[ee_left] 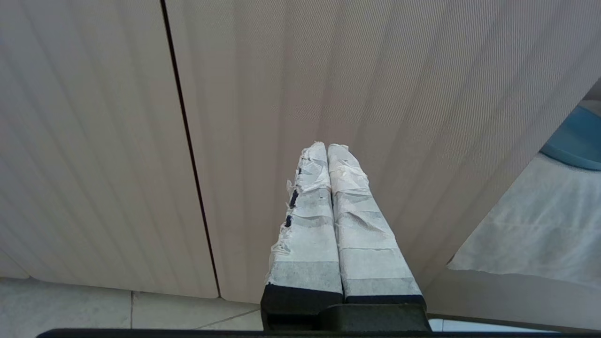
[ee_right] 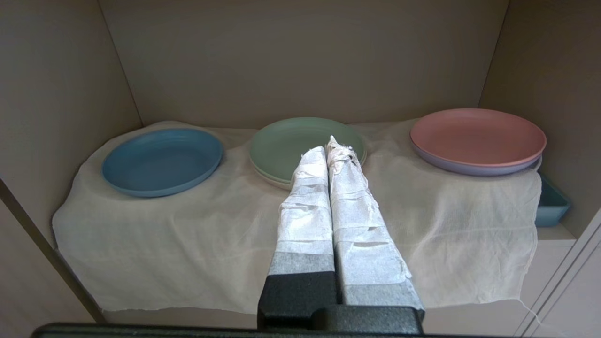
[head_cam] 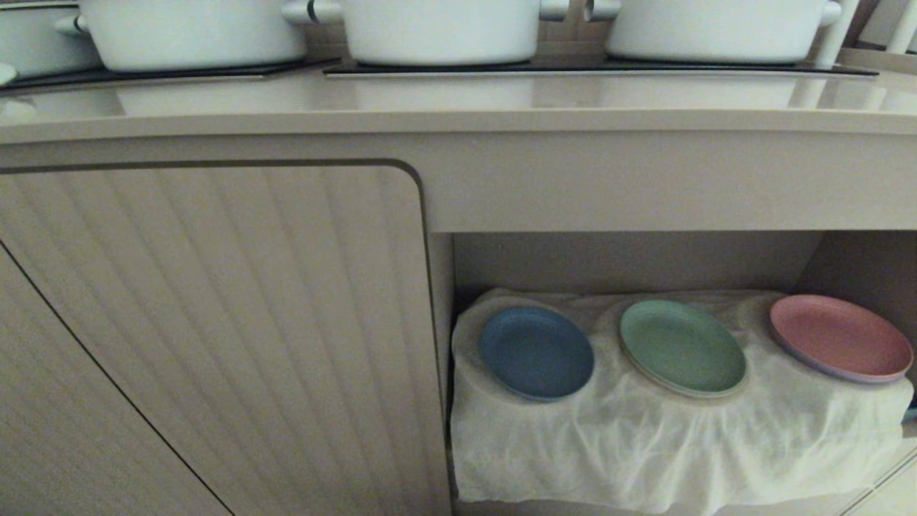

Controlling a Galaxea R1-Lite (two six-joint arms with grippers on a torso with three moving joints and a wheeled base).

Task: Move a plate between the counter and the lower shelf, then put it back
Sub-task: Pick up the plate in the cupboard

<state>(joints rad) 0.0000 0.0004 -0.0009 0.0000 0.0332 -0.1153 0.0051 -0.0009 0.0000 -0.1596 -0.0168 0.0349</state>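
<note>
Over on the left, the left gripper (ee_left: 327,146) hangs in front of the ribbed cabinet door (head_cam: 215,322), its tape-wrapped fingers (ee_left: 307,220) pressed flat together with nothing between them, pointing at the door panel and clear of it. Neither arm shows in the head view.

Across to the open recess now: the lower shelf (head_cam: 630,261) sits beneath the counter (head_cam: 458,100), a rumpled white cloth (head_cam: 645,444) draped over its floor and down the front. The plate (head_cam: 536,352), the light-blue one, lies flat on that cloth at the left end, close to the recess wall. Beside it in the middle sits the green plate (head_cam: 682,347), which from the right wrist view looks stacked on another pale one. At the far right, the pink plate (head_cam: 839,337) rests on a lilac plate, perched a little higher.

The right gripper (ee_right: 331,143) is level, aimed into the recess, its wrapped fingers (ee_right: 357,225) closed against each other and empty, lined up with the green plate's near rim; whether it touches I cannot tell.

Up top, white pots (head_cam: 437,29) stand on the black cooktop.
</note>
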